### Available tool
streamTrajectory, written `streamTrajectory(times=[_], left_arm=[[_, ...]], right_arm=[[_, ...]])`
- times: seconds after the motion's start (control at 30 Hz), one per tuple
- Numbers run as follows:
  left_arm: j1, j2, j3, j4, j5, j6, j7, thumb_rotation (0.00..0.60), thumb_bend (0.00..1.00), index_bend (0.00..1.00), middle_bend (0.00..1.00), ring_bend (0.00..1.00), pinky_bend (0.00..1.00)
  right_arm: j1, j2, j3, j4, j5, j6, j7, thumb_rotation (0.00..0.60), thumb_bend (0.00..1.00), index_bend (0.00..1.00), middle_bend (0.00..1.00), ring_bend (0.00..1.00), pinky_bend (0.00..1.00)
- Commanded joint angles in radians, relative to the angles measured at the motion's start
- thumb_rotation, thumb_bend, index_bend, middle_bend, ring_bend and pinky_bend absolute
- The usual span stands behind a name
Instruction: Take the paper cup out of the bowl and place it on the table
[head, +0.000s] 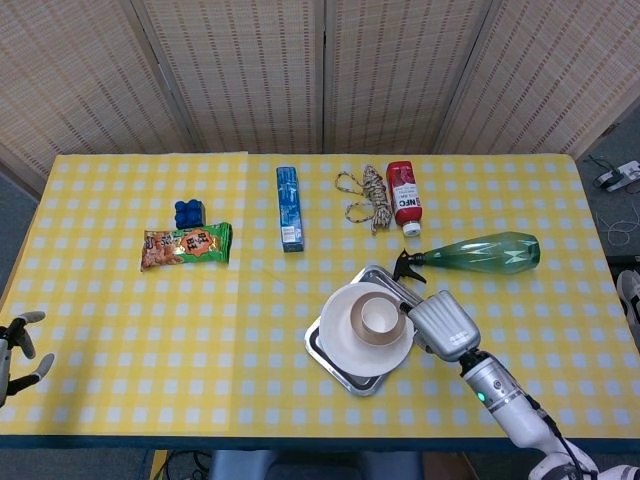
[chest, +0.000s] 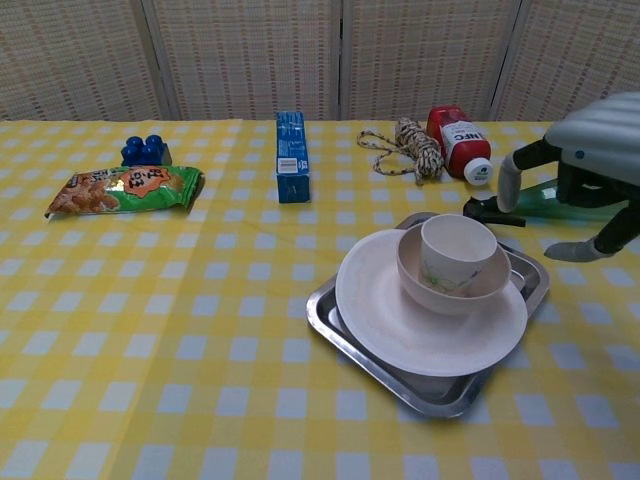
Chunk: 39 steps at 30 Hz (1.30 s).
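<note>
Hovering beside the paper cup (chest: 457, 252), the right hand (chest: 590, 160) spreads empty fingers.

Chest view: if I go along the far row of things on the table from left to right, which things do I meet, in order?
Blue block → blue box → coiled rope → red bottle.

Right hand (chest: 590, 160) cut off by chest view's edge, hiding green bottle (chest: 560, 195)
</note>
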<state>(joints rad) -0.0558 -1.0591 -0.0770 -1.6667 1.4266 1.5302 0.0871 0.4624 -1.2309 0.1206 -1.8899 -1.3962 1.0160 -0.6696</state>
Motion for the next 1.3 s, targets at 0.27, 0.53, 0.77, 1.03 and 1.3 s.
streamTrajectory(times=[0.27,0.53,0.77,1.03,1.3], left_arm=[[0.007,0.015,-0.003,-0.011,-0.003,0.007,-0.015,0.600,0.26,0.37,0.62,0.49,0.64],[0.010,0.023,-0.004,-0.019,-0.004,0.009,-0.023,0.600,0.26,0.37,0.62,0.49,0.64],[0.013,0.029,-0.005,-0.024,-0.006,0.009,-0.027,0.600,0.26,0.37,0.62,0.49,0.64],[0.014,0.033,-0.005,-0.027,-0.009,0.007,-0.031,0.600,0.26,0.37,0.62,0.49,0.64],[0.013,0.034,-0.005,-0.027,-0.012,0.000,-0.032,0.600,0.26,0.37,0.62,0.49,0.64]], right_arm=[[0.068,-0.095,-0.005,0.028,0.096,-0.022,-0.109,0.600,0.24,0.43,1.00,1.00,1.00],[0.100,-0.127,-0.018,0.044,0.161,-0.019,-0.162,0.600,0.25,0.44,1.00,1.00,1.00],[0.127,-0.155,-0.026,0.068,0.205,-0.017,-0.185,0.600,0.29,0.48,1.00,1.00,1.00],[0.157,-0.177,-0.039,0.083,0.249,-0.014,-0.209,0.600,0.32,0.55,1.00,1.00,1.00],[0.172,-0.172,-0.052,0.075,0.258,0.001,-0.205,0.600,0.35,0.65,1.00,1.00,1.00]])
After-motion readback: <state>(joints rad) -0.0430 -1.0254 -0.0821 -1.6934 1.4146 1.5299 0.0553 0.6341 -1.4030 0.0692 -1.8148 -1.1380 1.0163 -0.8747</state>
